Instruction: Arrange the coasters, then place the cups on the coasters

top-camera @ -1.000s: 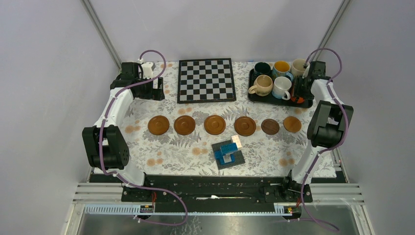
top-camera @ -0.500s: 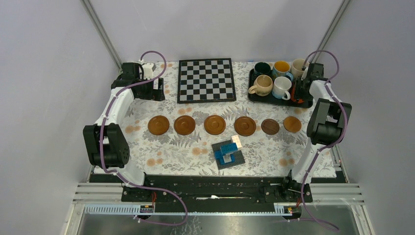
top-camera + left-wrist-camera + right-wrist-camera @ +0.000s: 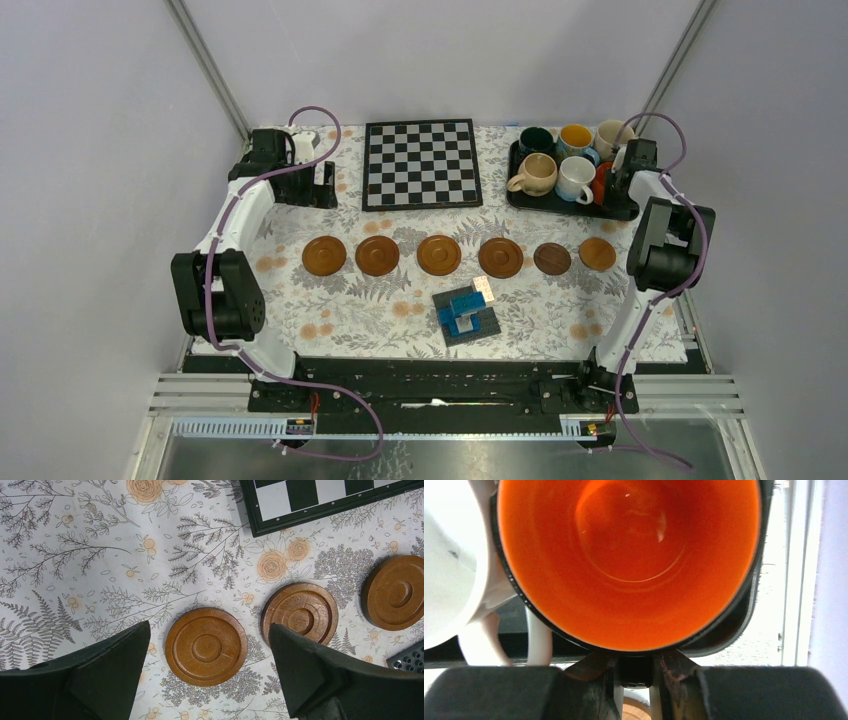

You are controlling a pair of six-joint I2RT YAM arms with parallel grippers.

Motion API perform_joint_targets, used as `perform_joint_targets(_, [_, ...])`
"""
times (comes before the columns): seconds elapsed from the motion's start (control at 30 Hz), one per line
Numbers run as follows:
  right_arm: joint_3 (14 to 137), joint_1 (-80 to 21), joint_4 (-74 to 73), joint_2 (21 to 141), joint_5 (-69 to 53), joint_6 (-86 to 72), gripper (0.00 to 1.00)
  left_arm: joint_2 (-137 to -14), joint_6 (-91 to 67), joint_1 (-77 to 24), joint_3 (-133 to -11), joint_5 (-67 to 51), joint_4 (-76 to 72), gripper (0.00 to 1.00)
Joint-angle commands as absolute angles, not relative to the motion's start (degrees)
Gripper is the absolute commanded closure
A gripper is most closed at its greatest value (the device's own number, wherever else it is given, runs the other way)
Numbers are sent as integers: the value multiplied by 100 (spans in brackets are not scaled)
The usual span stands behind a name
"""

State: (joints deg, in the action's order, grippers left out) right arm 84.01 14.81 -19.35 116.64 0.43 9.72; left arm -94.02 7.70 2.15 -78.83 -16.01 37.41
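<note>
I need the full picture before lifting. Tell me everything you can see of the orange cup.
The orange cup looks like glazed ceramic, with a glossy orange inside and a dark outer wall and rim. It is empty and upright, at the right end of the black tray, close beside the white cup. The right hand pinches a dark part at its near rim, probably the handle.

Six brown coasters [image 3: 439, 254] in row; cups [image 3: 576, 178] upright on tray [image 3: 545, 205].
</note>
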Motion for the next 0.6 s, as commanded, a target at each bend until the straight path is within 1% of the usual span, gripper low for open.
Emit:
perform_joint_targets(0.0, [8286, 1552, -1699, 11265, 42, 1122, 80, -9398, 846, 202, -7987, -1549, 3648, 1])
perform_joint_targets(0.1, [8197, 1596, -1682, 11115, 59, 1145, 87, -9394, 844, 210, -7979, -1563, 3647, 1])
perform_joint_targets(0.2, [8074, 1632, -1585, 10940, 66, 1192, 100, -9372, 844, 208, -7942, -1574, 3647, 1])
perform_joint_targets(0.47, [7866, 1683, -1260, 10577, 17, 1256, 100, -9324, 817, 207, -7882, -1594, 3647, 1])
perform_joint_targets(0.57, [7826, 1711, -1158, 10443, -194, 1234, 100, -9316, 816, 202, -7863, -1596, 3646, 1])
